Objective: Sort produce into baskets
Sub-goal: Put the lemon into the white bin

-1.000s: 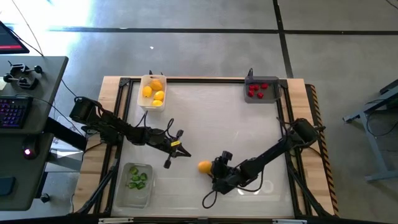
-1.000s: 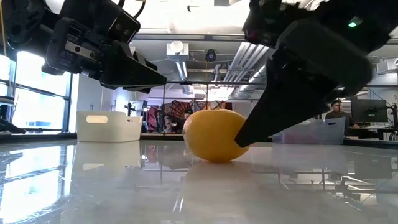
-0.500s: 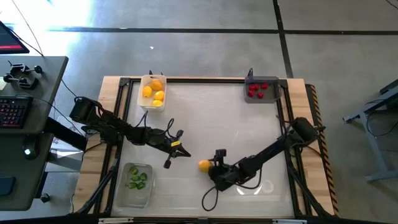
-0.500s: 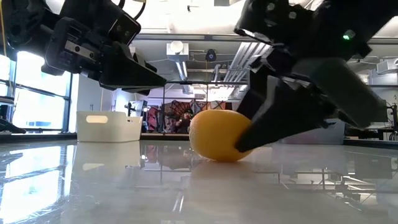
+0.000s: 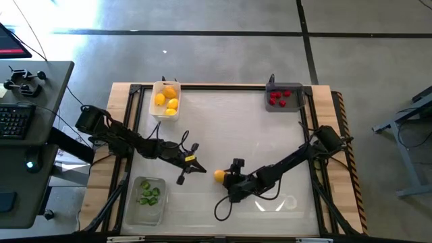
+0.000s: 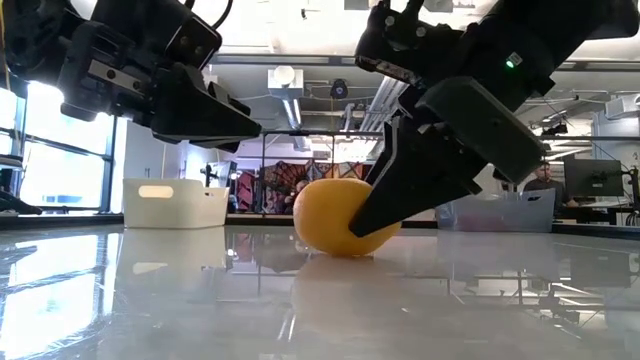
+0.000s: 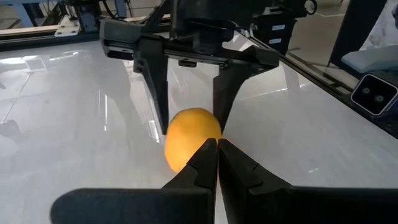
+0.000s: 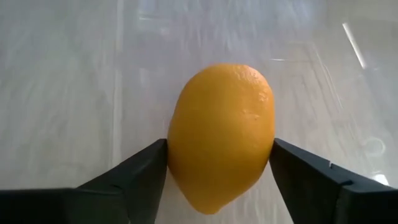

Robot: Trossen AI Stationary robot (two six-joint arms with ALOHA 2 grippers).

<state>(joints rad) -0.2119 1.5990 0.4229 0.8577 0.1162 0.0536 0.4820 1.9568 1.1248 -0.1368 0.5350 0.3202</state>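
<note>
A yellow-orange rounded fruit (image 5: 220, 176) lies on the table near its front middle, resting on its underside (image 6: 335, 250). My right gripper (image 5: 227, 177) reaches it from the table's right and is shut on it. My left gripper (image 5: 201, 167) is shut and empty, well above the table a little to the fruit's left, pointing at it (image 7: 217, 146). The white tray (image 5: 165, 100) at the far left holds yellow and orange fruits. The dark grey tray (image 5: 283, 98) at the far right holds red berries. The clear tray (image 5: 147, 199) at the near left holds green pieces. My right gripper pinches the fruit between its two fingers, one fingertip (image 8: 158, 158) on each of its two long sides (image 8: 175, 149), about midway along its length. The fingers slant down from the table's right. The fruit lies lengthwise along the fingers and still rests on the table.
The table has a wooden frame (image 5: 121, 135) around it. Open tabletop (image 5: 229, 128) lies between the fruit and the far trays. A loose cable (image 5: 223, 209) trails near the right arm at the front.
My right gripper has gone toward the table's left and a little toward its far edge, bringing its fingers around the fruit. The fruit has shifted slightly the same way on the table.
</note>
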